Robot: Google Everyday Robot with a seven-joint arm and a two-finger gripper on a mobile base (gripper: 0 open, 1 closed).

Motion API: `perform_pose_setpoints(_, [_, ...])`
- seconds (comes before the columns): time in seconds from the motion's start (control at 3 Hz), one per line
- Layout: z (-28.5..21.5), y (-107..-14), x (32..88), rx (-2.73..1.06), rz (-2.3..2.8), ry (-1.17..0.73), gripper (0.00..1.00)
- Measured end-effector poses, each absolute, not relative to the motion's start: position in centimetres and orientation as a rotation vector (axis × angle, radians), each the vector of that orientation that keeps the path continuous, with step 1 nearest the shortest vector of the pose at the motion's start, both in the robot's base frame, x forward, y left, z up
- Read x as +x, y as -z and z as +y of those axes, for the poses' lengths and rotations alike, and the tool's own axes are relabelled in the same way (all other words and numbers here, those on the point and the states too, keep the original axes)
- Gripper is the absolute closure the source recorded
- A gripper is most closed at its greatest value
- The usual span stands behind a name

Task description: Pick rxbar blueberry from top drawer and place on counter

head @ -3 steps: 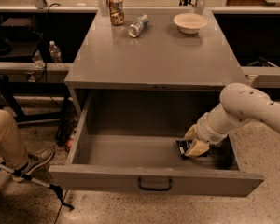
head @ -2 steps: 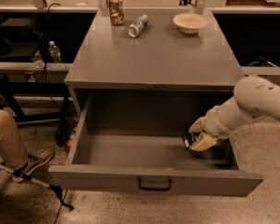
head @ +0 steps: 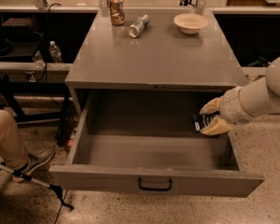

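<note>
Camera view: we see pale gripper (head: pixel 209 117) pinching flat navy rxbar blueberry (head: pixel 200 122) at right end of open grey metal top drawer (head: pixel 107 180); two cans (head: pixel 138 25), bowl (head: pixel 190 23) on grey counter (head: pixel 154 59)

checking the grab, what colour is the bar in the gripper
Dark navy with pale lettering, in the camera view; gripper holds the bar over the drawer, right side.

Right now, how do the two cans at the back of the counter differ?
One can stands upright; the other lies on its side. The upright can is opaque and brownish; the other is silver and blue. Both sit apart at the far end of the counter. The pincer is at the right side of the open top drawer, shut on the rxbar blueberry.
</note>
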State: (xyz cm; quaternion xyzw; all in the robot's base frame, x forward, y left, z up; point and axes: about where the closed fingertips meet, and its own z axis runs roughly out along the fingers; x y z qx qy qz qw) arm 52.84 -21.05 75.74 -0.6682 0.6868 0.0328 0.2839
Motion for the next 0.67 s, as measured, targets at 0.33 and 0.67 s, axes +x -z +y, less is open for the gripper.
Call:
perform_pose_setpoints(0.33, [-21.0, -75.7, 52.8, -1.788, 1.838, -0.088, 1.0])
perform_pose_setpoints(0.67, [-21.1, -77.4, 53.6, -1.765, 1.804, -0.035, 1.0])
